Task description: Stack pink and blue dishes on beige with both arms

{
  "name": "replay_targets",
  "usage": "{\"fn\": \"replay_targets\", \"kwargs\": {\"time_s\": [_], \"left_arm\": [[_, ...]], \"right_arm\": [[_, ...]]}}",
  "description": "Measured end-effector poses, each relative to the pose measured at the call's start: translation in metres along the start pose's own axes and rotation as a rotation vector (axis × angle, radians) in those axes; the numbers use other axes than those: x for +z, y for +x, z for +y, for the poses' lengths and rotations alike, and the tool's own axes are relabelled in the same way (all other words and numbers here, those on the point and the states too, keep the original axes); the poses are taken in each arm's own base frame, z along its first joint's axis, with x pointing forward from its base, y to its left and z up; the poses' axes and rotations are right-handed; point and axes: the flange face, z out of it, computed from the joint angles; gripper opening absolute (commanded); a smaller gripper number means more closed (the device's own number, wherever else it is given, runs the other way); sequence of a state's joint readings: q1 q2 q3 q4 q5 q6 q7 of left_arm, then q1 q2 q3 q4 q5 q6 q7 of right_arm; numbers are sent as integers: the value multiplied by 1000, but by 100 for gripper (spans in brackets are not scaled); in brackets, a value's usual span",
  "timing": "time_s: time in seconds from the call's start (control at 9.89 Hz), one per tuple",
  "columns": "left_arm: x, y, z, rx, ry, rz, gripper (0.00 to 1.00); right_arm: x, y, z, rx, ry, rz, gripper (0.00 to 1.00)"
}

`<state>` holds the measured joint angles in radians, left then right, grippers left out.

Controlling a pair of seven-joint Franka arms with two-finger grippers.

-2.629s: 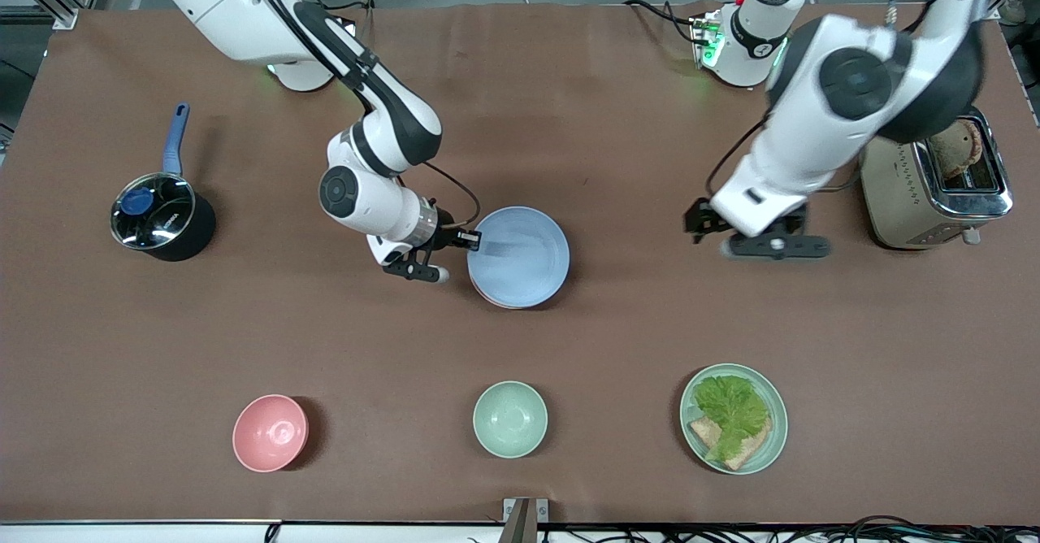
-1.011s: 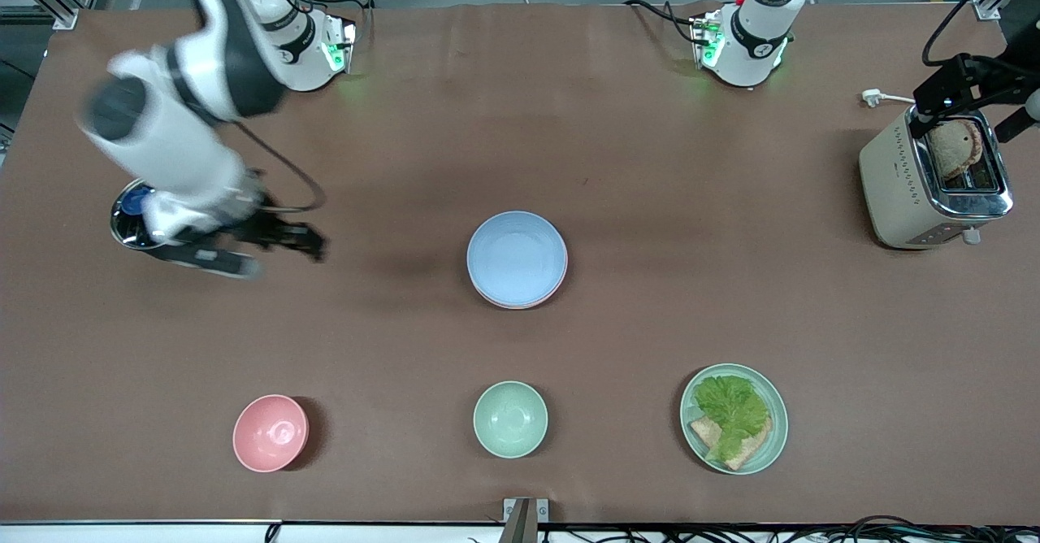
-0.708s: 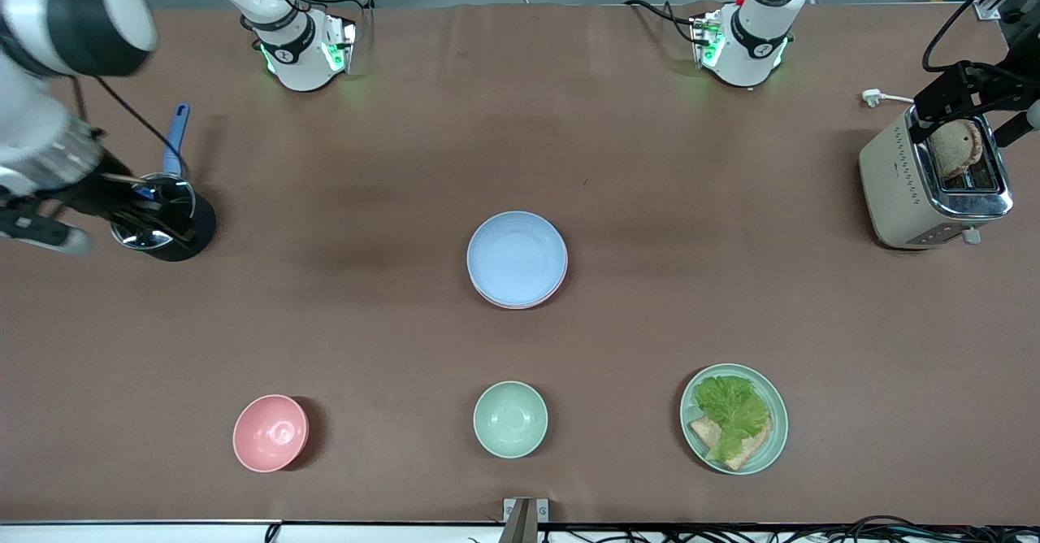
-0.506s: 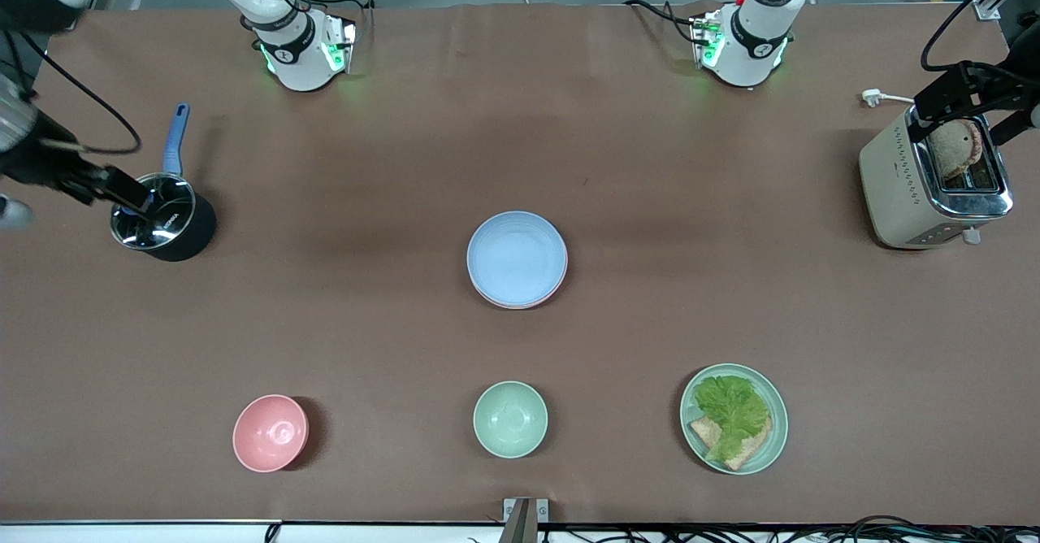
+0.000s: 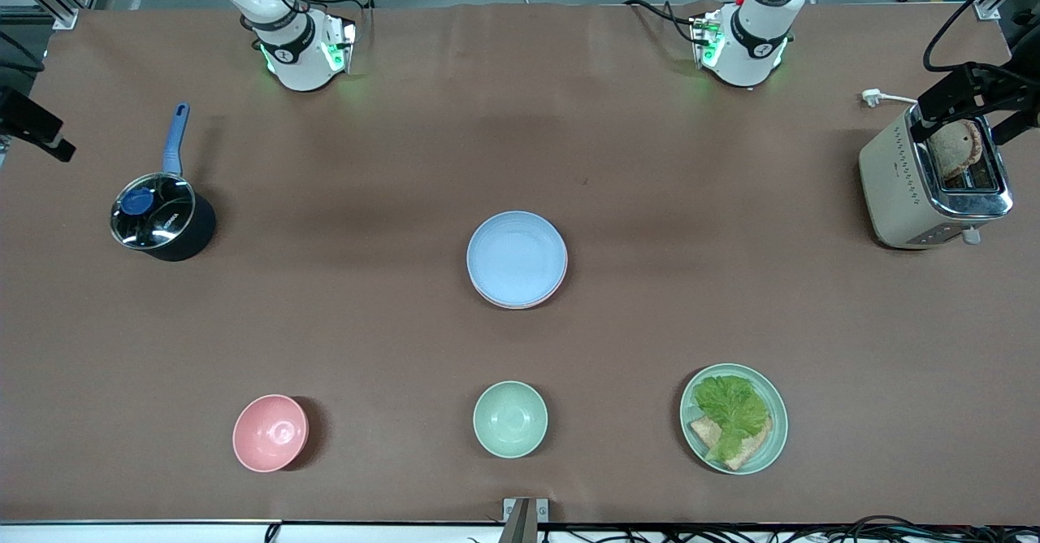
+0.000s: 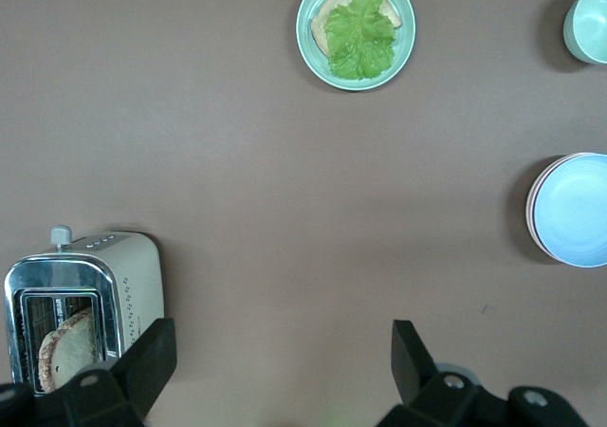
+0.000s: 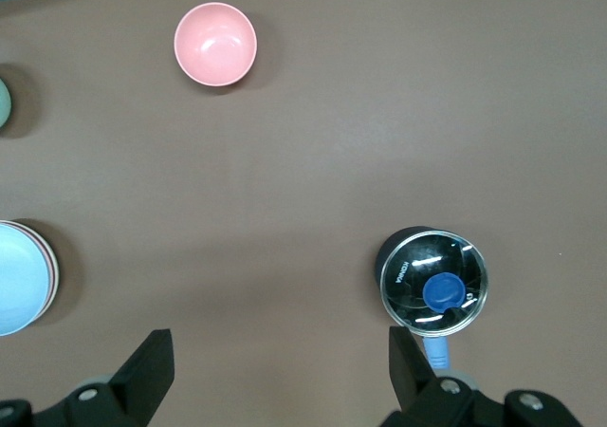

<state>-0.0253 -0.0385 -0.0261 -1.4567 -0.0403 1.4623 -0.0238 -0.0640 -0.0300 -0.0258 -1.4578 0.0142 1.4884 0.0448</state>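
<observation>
Stack sits mid-frame on the surface: blue plate on top, pink plate rim showing just under it; beige plate rim at the bottom. Left pincer up at the frame's right edge over the toaster, fingers spread, empty. Right pincer high over the pot end, fingers spread, empty.
</observation>
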Motion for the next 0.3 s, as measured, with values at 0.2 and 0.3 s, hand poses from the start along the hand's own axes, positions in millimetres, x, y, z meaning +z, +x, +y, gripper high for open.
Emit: {"fn": "replay_targets", "kwargs": {"time_s": [0.2,0.3], "left_arm": [[1,0,0,-1,1,-2,100],[1,0,-1,-1,1,-3,100]], "right_arm": [[10,2,3,11,-2,-41,100],[12,2,3,11,-3,-49,100]]}}
